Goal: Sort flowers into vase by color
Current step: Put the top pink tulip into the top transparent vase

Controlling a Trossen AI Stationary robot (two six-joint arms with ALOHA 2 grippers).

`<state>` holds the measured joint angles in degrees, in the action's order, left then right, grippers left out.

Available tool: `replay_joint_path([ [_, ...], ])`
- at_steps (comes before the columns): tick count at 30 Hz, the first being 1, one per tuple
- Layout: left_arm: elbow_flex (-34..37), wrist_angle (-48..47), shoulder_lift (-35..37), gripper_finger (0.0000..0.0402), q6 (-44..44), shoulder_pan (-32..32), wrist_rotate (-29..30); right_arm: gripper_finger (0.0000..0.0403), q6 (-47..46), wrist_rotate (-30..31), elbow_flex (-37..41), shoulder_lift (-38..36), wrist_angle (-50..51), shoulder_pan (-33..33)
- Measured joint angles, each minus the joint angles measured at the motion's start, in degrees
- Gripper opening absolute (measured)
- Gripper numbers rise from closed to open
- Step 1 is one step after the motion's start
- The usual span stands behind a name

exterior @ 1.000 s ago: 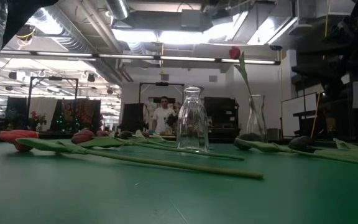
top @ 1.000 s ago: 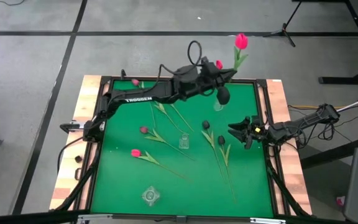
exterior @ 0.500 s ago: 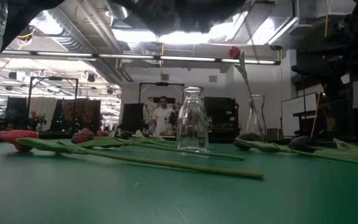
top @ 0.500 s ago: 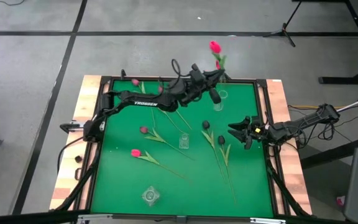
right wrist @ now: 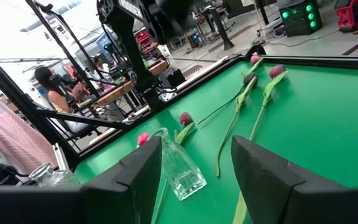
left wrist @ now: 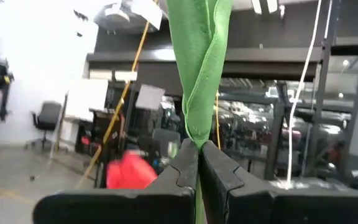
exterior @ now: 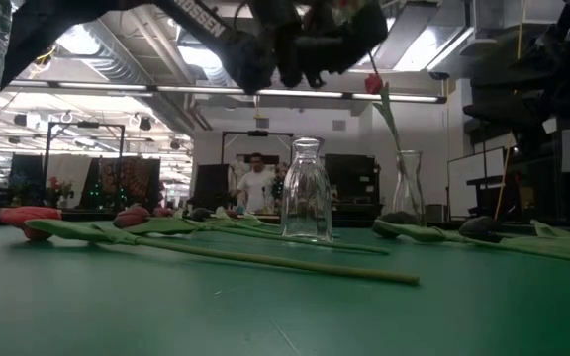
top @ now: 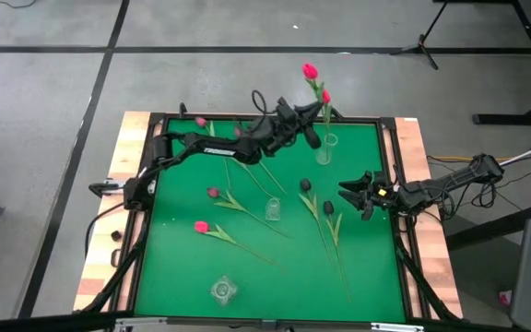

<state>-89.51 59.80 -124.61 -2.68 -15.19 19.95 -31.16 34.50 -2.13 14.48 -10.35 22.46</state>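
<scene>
My left gripper is over the table's far edge, shut on a tulip whose pink-red head stands above it. Just beside it, another red tulip stands with its stem in the far glass vase. Several tulips lie flat on the green mat: bright pink, mauve and two dark ones. At the table's right edge my right gripper waits open with nothing between its fingers. My left gripper pinches the tulip's green stem and wrapped leaf between its two shut fingers. The fingers come from the table's left, slanting upward, and lie across the stem. The tulip stands upright above them, head up, lifted clear of the table.
An empty glass vase stands mid-table and another near the front edge. A pink tulip lies at the far left corner. A raised rim frames the mat. People show in the room beyond.
My left gripper has come down and toward the table's left, tipping its fingers upward, still shut on the tulip. The tulip's head has shifted left with it and now stands close beside the far vase's red tulip. The arm has dropped into the top of the low view.
</scene>
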Motion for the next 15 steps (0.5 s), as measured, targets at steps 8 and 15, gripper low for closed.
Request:
replay_joint_path([
  [8, 0.0, -0.1, -1.1, 0.0, 1.5, 0.4, -0.1, 0.0193, 0.0, 0.0, 0.0, 0.0, 0.3, 0.0],
  [15, -1.0, -0.7, -2.0, 0.0, 0.4, -0.5, -1.6, 0.0193, 0.2, 0.0, 0.0, 0.0, 0.3, 0.0],
])
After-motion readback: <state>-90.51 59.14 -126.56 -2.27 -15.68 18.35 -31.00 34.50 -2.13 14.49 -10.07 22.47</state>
